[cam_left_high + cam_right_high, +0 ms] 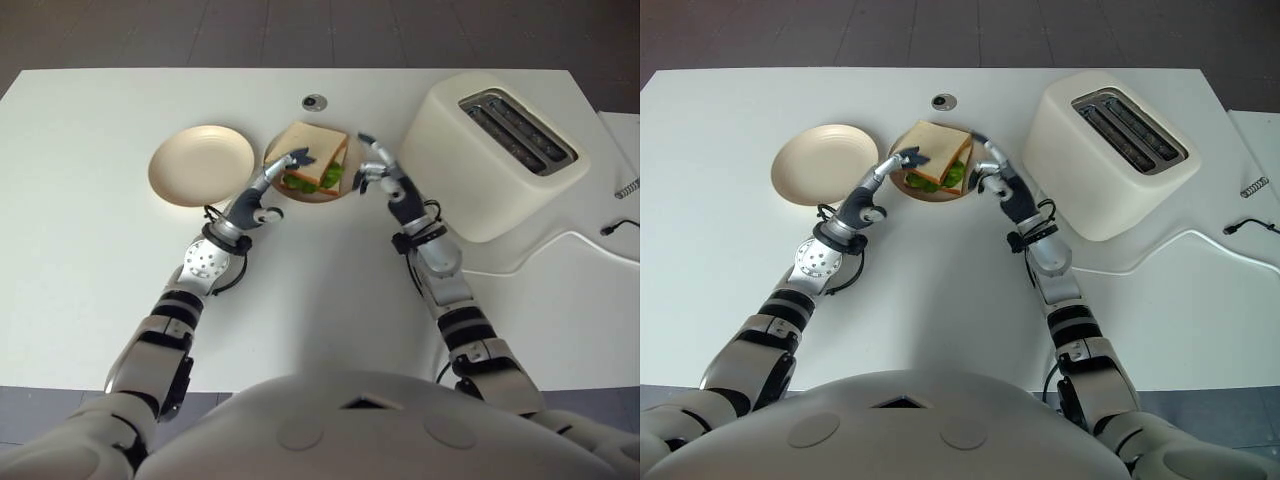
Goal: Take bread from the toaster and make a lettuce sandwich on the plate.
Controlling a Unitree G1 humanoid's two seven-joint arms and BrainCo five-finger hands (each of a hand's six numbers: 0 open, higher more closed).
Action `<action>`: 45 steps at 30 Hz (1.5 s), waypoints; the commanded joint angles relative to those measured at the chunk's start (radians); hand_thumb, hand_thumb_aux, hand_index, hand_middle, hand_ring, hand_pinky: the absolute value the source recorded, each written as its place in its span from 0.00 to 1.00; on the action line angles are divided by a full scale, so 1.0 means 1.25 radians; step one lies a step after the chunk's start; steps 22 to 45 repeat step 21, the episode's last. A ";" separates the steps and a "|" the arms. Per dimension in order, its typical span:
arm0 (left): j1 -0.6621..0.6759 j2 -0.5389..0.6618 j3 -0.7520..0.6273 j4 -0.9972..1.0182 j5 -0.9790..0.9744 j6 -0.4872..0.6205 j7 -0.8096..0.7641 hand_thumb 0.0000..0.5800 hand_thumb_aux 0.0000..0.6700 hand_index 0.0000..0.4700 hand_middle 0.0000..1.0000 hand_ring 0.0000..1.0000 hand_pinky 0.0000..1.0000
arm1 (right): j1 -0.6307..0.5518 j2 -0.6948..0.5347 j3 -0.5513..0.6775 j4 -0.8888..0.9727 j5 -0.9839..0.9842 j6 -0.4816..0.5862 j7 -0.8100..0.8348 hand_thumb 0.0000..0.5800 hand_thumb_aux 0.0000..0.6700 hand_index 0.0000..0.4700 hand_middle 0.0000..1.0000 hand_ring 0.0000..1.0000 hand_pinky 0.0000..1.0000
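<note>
Left hand at sandwich, white table, dark floor

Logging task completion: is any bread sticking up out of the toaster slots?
No, both slots of the toaster look dark with no slice rising above them, and the sandwich sits on the plate.

sandwich on plate | left hand above sandwich's left edge | right hand beside plate
</note>
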 commanded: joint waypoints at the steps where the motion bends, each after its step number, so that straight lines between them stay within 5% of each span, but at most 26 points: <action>1: 0.094 0.050 -0.027 -0.304 -0.339 0.076 -0.088 0.00 0.00 0.00 0.00 0.00 0.00 | 0.044 0.012 -0.056 -0.147 0.141 -0.053 0.025 0.00 0.00 0.00 0.00 0.00 0.00; 5: 0.144 0.067 -0.001 -0.483 -0.488 0.152 -0.146 0.00 0.00 0.00 0.00 0.00 0.00 | 0.077 0.025 -0.063 -0.248 0.124 -0.047 0.013 0.00 0.00 0.00 0.00 0.00 0.00; 16: 0.134 -0.090 0.049 -0.463 -0.391 0.325 -0.151 0.00 0.00 0.00 0.00 0.00 0.00 | 0.084 0.076 -0.052 -0.269 0.089 -0.012 0.009 0.00 0.00 0.00 0.00 0.00 0.00; 21: 0.119 -0.206 0.070 -0.538 -0.413 0.574 0.045 0.00 0.00 0.00 0.00 0.00 0.00 | 0.077 0.181 -0.017 -0.334 -0.055 0.071 -0.111 0.00 0.00 0.00 0.00 0.00 0.00; 45: 0.119 -0.206 0.070 -0.538 -0.413 0.574 0.045 0.00 0.00 0.00 0.00 0.00 0.00 | 0.077 0.181 -0.017 -0.334 -0.055 0.071 -0.111 0.00 0.00 0.00 0.00 0.00 0.00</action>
